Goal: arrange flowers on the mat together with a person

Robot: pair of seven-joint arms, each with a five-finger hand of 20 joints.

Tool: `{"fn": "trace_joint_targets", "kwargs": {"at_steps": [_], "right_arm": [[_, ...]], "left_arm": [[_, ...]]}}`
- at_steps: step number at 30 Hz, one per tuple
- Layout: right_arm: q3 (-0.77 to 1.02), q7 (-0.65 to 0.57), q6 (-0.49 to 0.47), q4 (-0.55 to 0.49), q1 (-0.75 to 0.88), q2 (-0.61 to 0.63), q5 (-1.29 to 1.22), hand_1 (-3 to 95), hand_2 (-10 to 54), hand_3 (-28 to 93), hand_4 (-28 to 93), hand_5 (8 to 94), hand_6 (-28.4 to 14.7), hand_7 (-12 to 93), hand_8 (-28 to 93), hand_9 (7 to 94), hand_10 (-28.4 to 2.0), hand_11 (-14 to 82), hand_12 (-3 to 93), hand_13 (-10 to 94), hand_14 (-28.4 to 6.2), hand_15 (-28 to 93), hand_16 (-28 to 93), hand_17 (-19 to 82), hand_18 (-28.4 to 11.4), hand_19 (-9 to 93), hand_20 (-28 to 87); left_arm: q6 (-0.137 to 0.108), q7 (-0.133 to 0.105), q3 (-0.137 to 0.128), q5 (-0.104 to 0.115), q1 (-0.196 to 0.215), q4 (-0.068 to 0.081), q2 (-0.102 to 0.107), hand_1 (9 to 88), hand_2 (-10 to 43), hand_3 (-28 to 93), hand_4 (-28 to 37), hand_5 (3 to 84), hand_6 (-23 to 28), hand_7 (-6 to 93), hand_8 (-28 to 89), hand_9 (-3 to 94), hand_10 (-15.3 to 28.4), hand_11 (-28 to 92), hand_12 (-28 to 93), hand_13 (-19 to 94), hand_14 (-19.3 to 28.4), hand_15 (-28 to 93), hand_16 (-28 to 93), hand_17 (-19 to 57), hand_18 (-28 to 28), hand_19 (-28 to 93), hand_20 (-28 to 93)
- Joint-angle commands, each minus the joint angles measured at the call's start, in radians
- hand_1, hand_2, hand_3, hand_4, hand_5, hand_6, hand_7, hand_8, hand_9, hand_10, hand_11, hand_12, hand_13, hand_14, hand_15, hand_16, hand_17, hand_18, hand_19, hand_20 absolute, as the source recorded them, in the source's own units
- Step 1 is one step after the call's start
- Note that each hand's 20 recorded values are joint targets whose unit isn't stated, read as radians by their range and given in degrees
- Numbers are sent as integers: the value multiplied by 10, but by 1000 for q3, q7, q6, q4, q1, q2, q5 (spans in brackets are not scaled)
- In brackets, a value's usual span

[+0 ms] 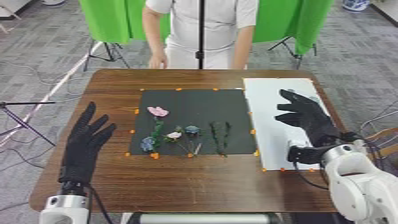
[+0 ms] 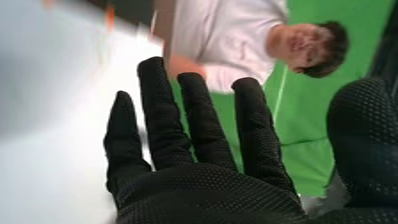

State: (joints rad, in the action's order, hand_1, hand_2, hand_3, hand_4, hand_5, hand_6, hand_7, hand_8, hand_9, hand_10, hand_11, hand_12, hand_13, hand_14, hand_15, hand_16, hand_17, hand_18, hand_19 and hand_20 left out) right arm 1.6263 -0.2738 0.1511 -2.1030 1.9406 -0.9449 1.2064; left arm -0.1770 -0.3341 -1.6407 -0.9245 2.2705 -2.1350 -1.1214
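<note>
1. Right hand, black fabric glove point(image 1: 310, 118): poised at the white rectangular sheet point(image 1: 274, 95), to the right of the mat; fingers straight and spread wide, nothing in their hold.
2. Left hand, black fabric glove point(image 1: 82, 144): beside the mat's left side, well apart from it; fingers extended, holding nothing.
3. Flowers, lying on the dark rectangular mat point(image 1: 191, 100). Left part: a pink broad-petalled bloom point(image 1: 157, 111) above a green leafy stem point(image 1: 158, 130), with a dusty-blue bloom point(image 1: 147, 145) near the lower left corner. Centre: a small pale-pink bloom point(image 1: 174, 135) and a small grey-blue bloom point(image 1: 192, 129). Right part: two thin dark-green sprigs point(image 1: 226, 134), side by side.
4. Expected handling: each flower is probably very light; the stems appear slender and may flex—the petals are likely soft and easily crushed. Slipperiness cannot be judged.
5. Recommended hold: a gentle thumb-and-finger pinch on the bare stem, a little below the bloom. A sprig is better taken near mid-length, where its weight should balance.
6. Likely difficulty: thin stems lie flat, so fingertips may skid over them or drag a neighbour—notably among the close-set central flowers.
</note>
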Motion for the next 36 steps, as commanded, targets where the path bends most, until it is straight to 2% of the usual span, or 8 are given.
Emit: {"fn": "trace_joint_targets", "kwargs": {"at_steps": [1, 4, 7, 9, 17, 22, 27, 36], "right_arm": [[-102, -218, 96, 134, -275, 245, 281, 220, 57, 703, -243, 366, 31, 119, -91, 402, -164, 137, 193, 350, -172, 455, 186, 10, -228, 465, 299], [-245, -316, 122, 219, -410, 315, 437, 231, 51, 698, -241, 359, 32, 126, -95, 398, -162, 149, 194, 346, -169, 500, 167, 15, -226, 472, 302], [-377, -398, 45, 299, -551, 355, 539, 245, 41, 696, -238, 357, 35, 135, -95, 393, -158, 164, 197, 341, -164, 530, 157, 20, -225, 483, 306], [-502, -445, -11, 361, -674, 380, 607, 249, 37, 697, -237, 356, 36, 140, -98, 386, -157, 175, 197, 336, -162, 541, 153, 21, -225, 487, 306], [-812, -503, -182, 565, -986, 360, 691, 267, 26, 699, -238, 342, 43, 157, -105, 363, -150, 178, 192, 323, -153, 554, 136, 27, -226, 492, 302], [-885, -504, -218, 615, -1043, 346, 704, 270, 26, 699, -240, 334, 46, 165, -111, 354, -147, 160, 189, 319, -147, 542, 129, 27, -226, 494, 301], [-899, -478, -326, 624, -1033, 331, 752, 275, 24, 698, -243, 329, 54, 163, -113, 359, -143, 155, 191, 324, -146, 536, 128, 27, -229, 495, 300], [-883, -512, -359, 630, -979, 317, 733, 282, 19, 705, -249, 349, 61, 171, -121, 388, -136, 159, 189, 347, -146, 523, 132, 31, -240, 492, 298]], "left_arm": [[-11, -4, 12, 6, -5, 1, 6, 199, 39, 749, -283, 233, -44, 124, -101, 280, 123, 90, 143, 241, 189, 233, 4, -98, 269, 468, 19], [-12, -3, 12, 8, -5, 0, 5, 201, 39, 749, -283, 232, -43, 125, -101, 280, 123, 90, 143, 240, 188, 232, 4, -98, 270, 469, 18], [-5, 6, 11, 7, -7, 0, -2, 202, 40, 750, -283, 233, -43, 125, -101, 280, 122, 91, 143, 241, 189, 233, 4, -98, 270, 470, 18], [-9, 0, 15, 13, -8, 1, 1, 203, 41, 750, -283, 233, -43, 125, -101, 280, 122, 91, 143, 241, 189, 232, 4, -97, 270, 471, 18], [-15, -12, 14, 21, -15, 1, 5, 206, 42, 751, -283, 232, -44, 126, -101, 279, 123, 91, 142, 241, 189, 234, 3, -97, 269, 471, 17], [-17, -18, 15, 23, -16, 2, 7, 207, 43, 749, -283, 232, -44, 126, -102, 278, 123, 91, 143, 241, 189, 234, 3, -97, 269, 472, 16], [-5, -4, 12, 21, -17, 4, 2, 209, 43, 751, -283, 232, -43, 126, -102, 278, 123, 92, 143, 241, 189, 235, 2, -97, 269, 472, 16], [13, 10, 3, 16, -26, 6, -1, 210, 43, 753, -283, 231, -44, 128, -102, 278, 123, 92, 143, 241, 190, 236, 2, -97, 269, 473, 15]]}}
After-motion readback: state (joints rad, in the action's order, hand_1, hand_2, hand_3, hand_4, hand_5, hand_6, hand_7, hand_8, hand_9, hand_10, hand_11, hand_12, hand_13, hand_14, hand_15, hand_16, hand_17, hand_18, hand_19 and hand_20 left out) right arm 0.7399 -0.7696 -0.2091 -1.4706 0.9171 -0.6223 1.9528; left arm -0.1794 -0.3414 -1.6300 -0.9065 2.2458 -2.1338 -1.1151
